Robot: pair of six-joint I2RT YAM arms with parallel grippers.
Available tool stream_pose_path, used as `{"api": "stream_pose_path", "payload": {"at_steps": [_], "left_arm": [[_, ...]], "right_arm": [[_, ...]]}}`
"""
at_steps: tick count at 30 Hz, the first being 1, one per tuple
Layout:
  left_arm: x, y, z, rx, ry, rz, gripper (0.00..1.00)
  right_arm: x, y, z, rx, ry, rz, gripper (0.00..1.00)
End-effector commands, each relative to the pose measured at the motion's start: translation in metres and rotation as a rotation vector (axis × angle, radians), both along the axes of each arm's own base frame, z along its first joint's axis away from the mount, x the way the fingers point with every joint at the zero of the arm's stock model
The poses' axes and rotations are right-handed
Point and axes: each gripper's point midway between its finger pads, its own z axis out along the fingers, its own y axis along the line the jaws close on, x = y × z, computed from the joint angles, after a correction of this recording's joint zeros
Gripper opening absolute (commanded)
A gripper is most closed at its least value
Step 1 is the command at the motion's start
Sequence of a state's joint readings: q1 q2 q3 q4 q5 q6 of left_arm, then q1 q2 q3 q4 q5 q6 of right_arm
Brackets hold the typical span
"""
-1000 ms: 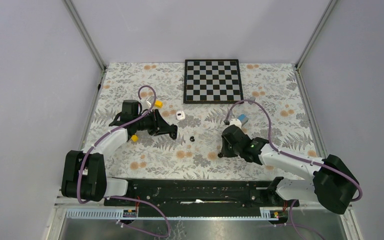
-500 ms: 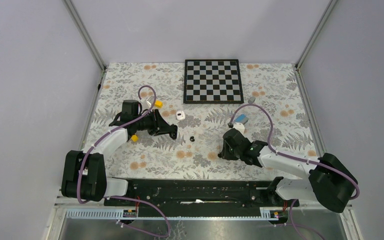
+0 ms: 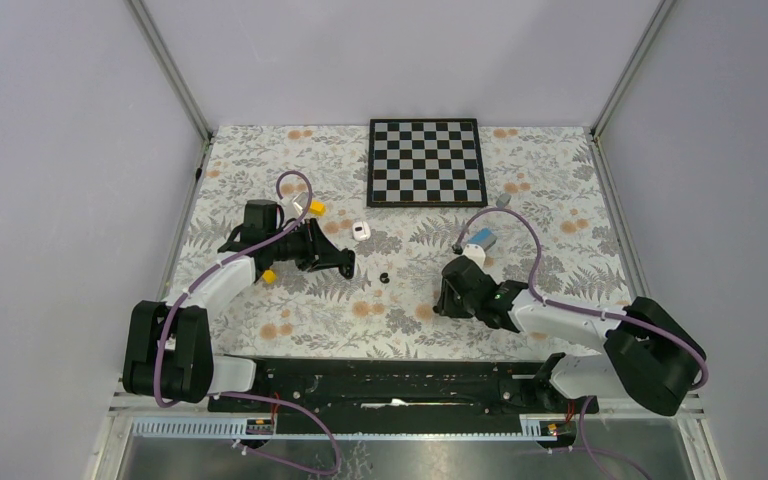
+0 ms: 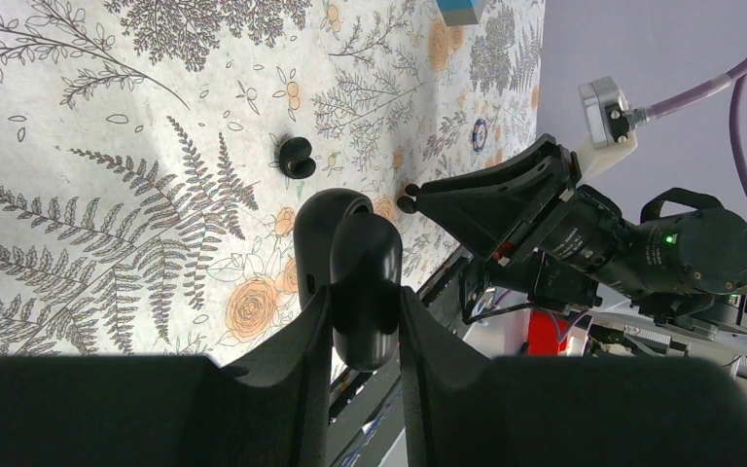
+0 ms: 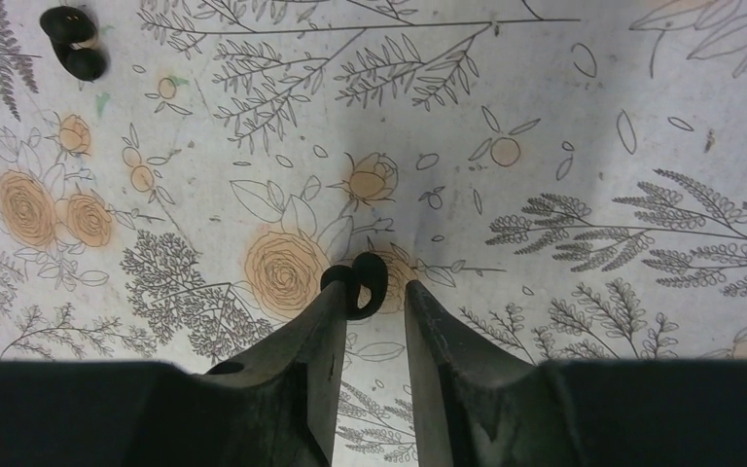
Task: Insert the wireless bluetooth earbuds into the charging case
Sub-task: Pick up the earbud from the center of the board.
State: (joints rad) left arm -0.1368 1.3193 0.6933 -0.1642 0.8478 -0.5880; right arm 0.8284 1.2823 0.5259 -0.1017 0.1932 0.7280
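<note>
on my feed the left gripper (image 4: 358, 297) is clamped on a glossy black charging case (image 4: 350, 243), held clear of the floral tablecloth (image 3: 260, 160) with its rounded end past the fingertips. the right gripper (image 5: 374, 288) hangs low over the cloth, its fingers still part open around a black earbud (image 5: 364, 280) right at the tips, as far as i can make out. a second black earbud (image 5: 73, 44) lies loose on the cloth between the two grippers, apart from both. from above i see a small white item (image 3: 361, 231) beyond the left gripper, too small to identify, a blue block (image 3: 484, 238) just behind the right wrist, and a chessboard (image 3: 426, 162) at the far edge. the white print on the right wrist's lens barrel (image 4: 566, 233) is too small for me to read; a green light (image 4: 669, 238) glows beside it.
</note>
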Motion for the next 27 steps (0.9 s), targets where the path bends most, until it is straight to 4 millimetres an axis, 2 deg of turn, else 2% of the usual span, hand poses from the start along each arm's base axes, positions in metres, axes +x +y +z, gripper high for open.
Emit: {"api": "stream_pose_path", "payload": {"at_steps": [1, 3, 7, 17, 21, 24, 27], "left_arm": [[0.008, 0.001, 0.007, -0.004, -0.051, 0.003, 0.00], [0.008, 0.001, 0.007, -0.004, -0.052, 0.003, 0.00], [0.007, 0.001, 0.008, -0.006, -0.054, 0.001, 0.00], [0.007, 0.001, 0.010, -0.009, -0.061, -0.002, 0.00], [0.002, -0.004, 0.010, -0.016, -0.060, -0.023, 0.00], [-0.007, -0.018, 0.011, -0.018, -0.075, -0.082, 0.00], [-0.018, -0.033, 0.022, -0.056, -0.108, -0.168, 0.00]], "right_arm": [[0.005, 0.002, -0.005, -0.010, 0.000, -0.019, 0.36], [0.005, 0.004, -0.006, -0.001, 0.001, -0.018, 0.36], [0.006, 0.006, -0.005, 0.005, -0.001, -0.017, 0.29], [0.009, 0.004, 0.010, 0.041, -0.050, -0.032, 0.02], [0.013, 0.007, 0.027, 0.079, -0.098, -0.027, 0.00], [0.017, 0.011, 0.045, 0.111, -0.143, -0.002, 0.00], [0.020, 0.020, 0.065, 0.146, -0.183, 0.037, 0.00]]}}
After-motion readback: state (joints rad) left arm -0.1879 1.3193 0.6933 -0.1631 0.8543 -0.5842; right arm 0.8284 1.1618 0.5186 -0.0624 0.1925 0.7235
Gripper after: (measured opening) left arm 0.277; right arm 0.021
